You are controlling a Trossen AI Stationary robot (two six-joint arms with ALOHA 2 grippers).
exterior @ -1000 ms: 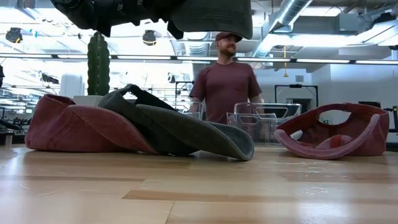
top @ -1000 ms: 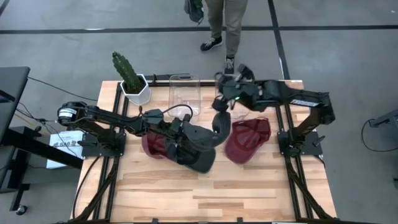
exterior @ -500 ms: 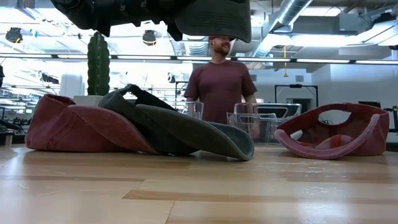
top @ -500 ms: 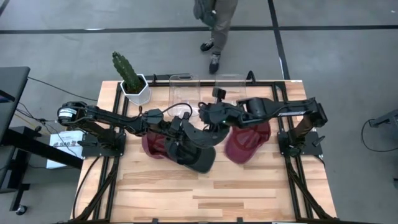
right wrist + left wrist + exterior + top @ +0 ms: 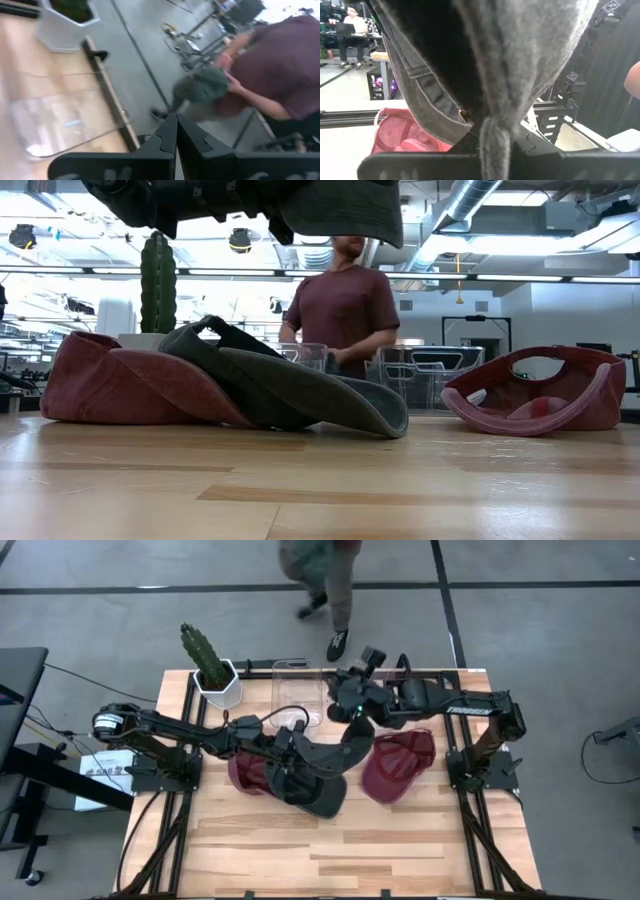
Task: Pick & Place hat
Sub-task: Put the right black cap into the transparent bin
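Light wooden plank desk (image 5: 330, 850) carrying three caps, a cactus and clear bins. Left tool (image 5: 300, 752), over the desk's middle, clamped on the back edge of a dark grey fabric cap (image 5: 338, 752) held aloft above the other caps; in the left wrist view the grey cloth (image 5: 520, 60) fills the frame between the fingers. A second dark grey cap (image 5: 300, 395) lies on the desk against a faded red cap (image 5: 120, 385). Another red cap (image 5: 398, 766) lies upturned, to the right. Right tool (image 5: 347, 705), fingers pressed together and empty, near the far edge beside a clear plastic bin (image 5: 297, 682). Green cactus in white hexagonal pot (image 5: 212, 668) at far-left corner. Person in maroon shirt (image 5: 345, 305) beyond the desk.
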